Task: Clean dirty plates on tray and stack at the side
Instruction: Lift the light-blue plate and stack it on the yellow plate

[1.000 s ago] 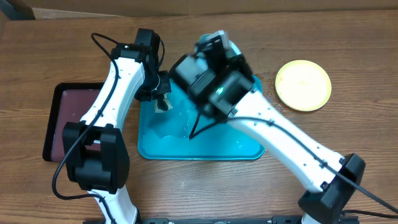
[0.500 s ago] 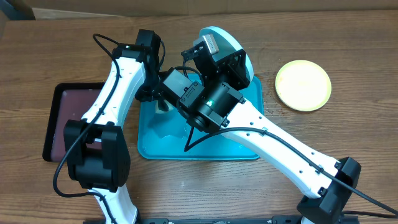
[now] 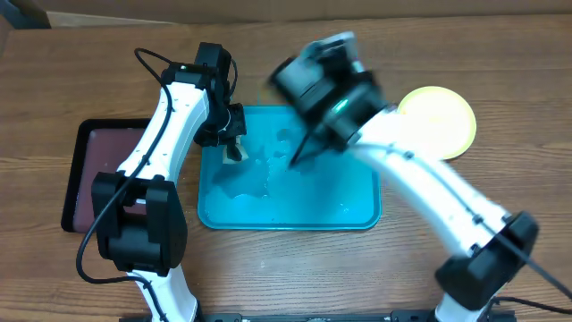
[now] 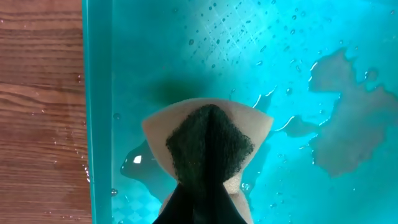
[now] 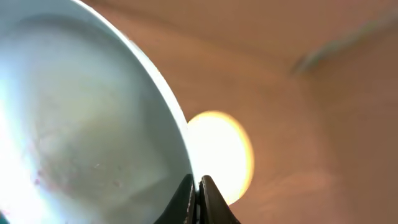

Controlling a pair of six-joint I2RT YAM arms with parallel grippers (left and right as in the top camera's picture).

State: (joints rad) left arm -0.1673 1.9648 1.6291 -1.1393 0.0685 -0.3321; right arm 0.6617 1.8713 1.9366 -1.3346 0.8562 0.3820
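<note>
My right gripper [image 5: 199,193] is shut on the rim of a pale aqua-rimmed plate [image 5: 87,124], held tilted in the air; faint reddish specks show near its lower left. Beyond it lies the lime-green plate [image 5: 221,155], flat on the table at the right [image 3: 435,122]. In the overhead view the blurred right arm [image 3: 340,98] is over the far right part of the turquoise tray [image 3: 340,192]. My left gripper [image 4: 202,202] is shut on a tan sponge with a dark scouring face [image 4: 208,140], over the tray's left part [image 3: 234,152]. The white-rimmed plate is the one in my right gripper.
The tray floor is wet, with puddles and droplets [image 4: 348,137]. A dark maroon tray [image 3: 89,170] lies left of the turquoise one. Bare wooden table surrounds both trays.
The right arm has swung right with the plate, from over the tray's middle towards the lime-green plate. The left arm and sponge have stayed put.
</note>
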